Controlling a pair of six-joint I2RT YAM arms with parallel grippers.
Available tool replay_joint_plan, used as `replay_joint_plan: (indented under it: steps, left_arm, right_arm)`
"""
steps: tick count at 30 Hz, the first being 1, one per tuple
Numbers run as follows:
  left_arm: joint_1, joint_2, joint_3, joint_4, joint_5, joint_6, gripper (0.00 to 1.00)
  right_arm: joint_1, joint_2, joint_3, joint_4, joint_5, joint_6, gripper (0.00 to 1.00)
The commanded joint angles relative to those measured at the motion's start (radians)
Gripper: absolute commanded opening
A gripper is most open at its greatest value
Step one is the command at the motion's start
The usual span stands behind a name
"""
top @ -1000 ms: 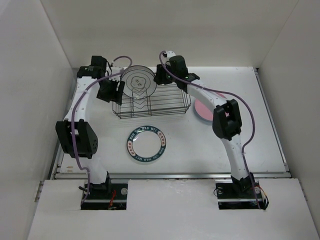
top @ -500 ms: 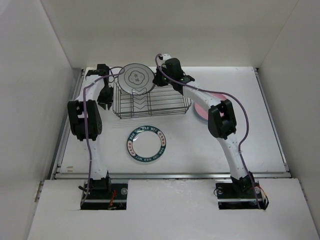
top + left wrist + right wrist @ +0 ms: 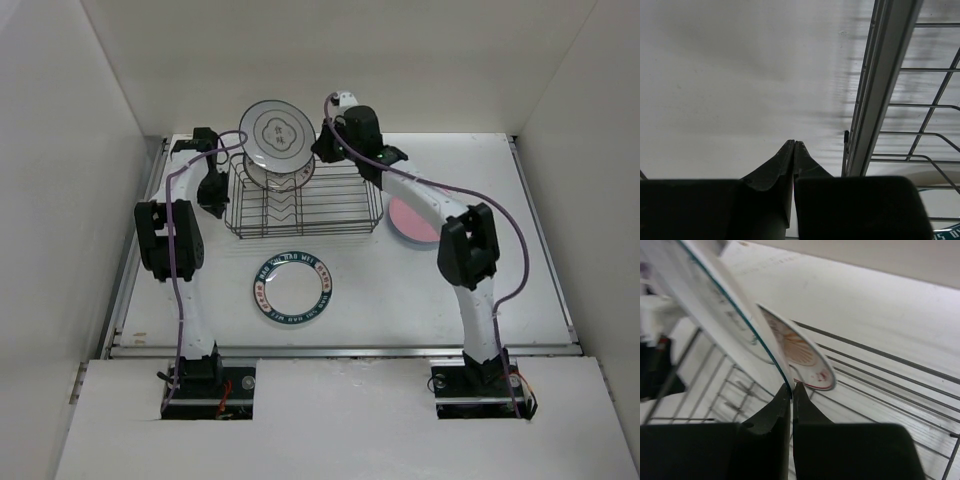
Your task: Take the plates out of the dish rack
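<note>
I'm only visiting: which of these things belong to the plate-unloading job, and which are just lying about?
Part of the job:
- dish rack
- dark-rimmed plate, pinched at its edge by the right pincer
- orange-centred plate in the rack
- blue-rimmed plate and pink plate, flat on the table
- left pincer, shut beside the rack

Merely there:
- table
- white walls

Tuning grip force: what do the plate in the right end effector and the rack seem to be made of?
The plate looks like glazed ceramic, maybe melamine: glossy white face, thin dark rim line, printed centre mark, thin edge pinched by the right end effector. The rack looks like dark coated metal wire: thin rigid rods, V-shaped dividers, slight sheen.
</note>
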Motion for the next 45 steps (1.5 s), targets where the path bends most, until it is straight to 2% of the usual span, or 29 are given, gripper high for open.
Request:
replay_joint_plan:
  steps: [1, 7, 9, 15, 18, 23, 28, 31, 32, 33, 35, 36, 39, 40, 42, 45]
  left_arm:
    - [0.003, -0.02, 0.005, -0.001, 0.031, -0.038, 0.0]
    - [0.013, -0.02, 0.014, -0.001, 0.061, -0.048, 0.0]
    - [0.013, -0.02, 0.014, -0.001, 0.061, -0.048, 0.0]
    - [0.013, -0.029, 0.023, -0.001, 0.041, -0.057, 0.0]
    - [0.013, -0.029, 0.034, -0.001, 0.032, -0.057, 0.0]
    - [0.022, -0.05, 0.034, 0.018, -0.012, -0.057, 0.0]
    - [0.032, -0.072, 0.034, 0.018, -0.044, -0.075, 0.0]
    - [0.042, -0.101, 0.01, 0.027, -0.034, -0.075, 0.27]
    - [0.042, -0.101, 0.0, 0.027, -0.034, -0.075, 0.37]
    - [0.042, -0.118, -0.009, 0.039, -0.034, -0.075, 0.55]
    - [0.042, -0.132, -0.018, 0.039, -0.034, -0.066, 0.64]
    - [0.042, -0.141, -0.018, 0.039, -0.034, -0.066, 0.67]
    - [0.042, -0.15, -0.018, 0.039, -0.034, -0.066, 0.74]
    - [0.042, -0.15, -0.018, 0.039, -0.034, -0.066, 0.74]
    - [0.042, -0.15, -0.029, 0.039, -0.034, -0.066, 0.75]
    - [0.042, -0.159, -0.018, 0.039, -0.034, -0.066, 0.75]
  right_arm:
    - [0.009, -0.233, -0.023, 0.099, 0.019, 0.065, 0.0]
    - [0.009, -0.365, -0.183, 0.036, 0.061, 0.045, 0.0]
    - [0.009, -0.422, -0.243, 0.001, 0.009, 0.014, 0.0]
    - [0.034, -0.552, -0.394, -0.214, -0.403, -0.133, 0.0]
    - [0.06, -0.572, -0.459, -0.344, -0.494, -0.19, 0.0]
    - [0.124, -0.545, -0.51, -0.519, -0.487, -0.254, 0.0]
    - [0.16, -0.472, -0.544, -0.493, -0.418, -0.216, 0.0]
    - [0.181, -0.433, -0.544, -0.463, -0.407, -0.184, 0.02]
    - [0.192, -0.432, -0.544, -0.453, -0.378, -0.171, 0.13]
    - [0.202, -0.417, -0.544, -0.453, -0.363, -0.171, 0.19]
    - [0.203, -0.403, -0.533, -0.469, -0.335, -0.171, 0.31]
    - [0.213, -0.403, -0.521, -0.484, -0.308, -0.171, 0.44]
    - [0.213, -0.414, -0.501, -0.505, -0.216, -0.162, 0.56]
    - [0.213, -0.44, -0.501, -0.505, -0.194, -0.162, 0.73]
    - [0.213, -0.468, -0.478, -0.505, -0.163, -0.162, 0.79]
    - [0.213, -0.501, -0.406, -0.515, -0.145, -0.173, 0.83]
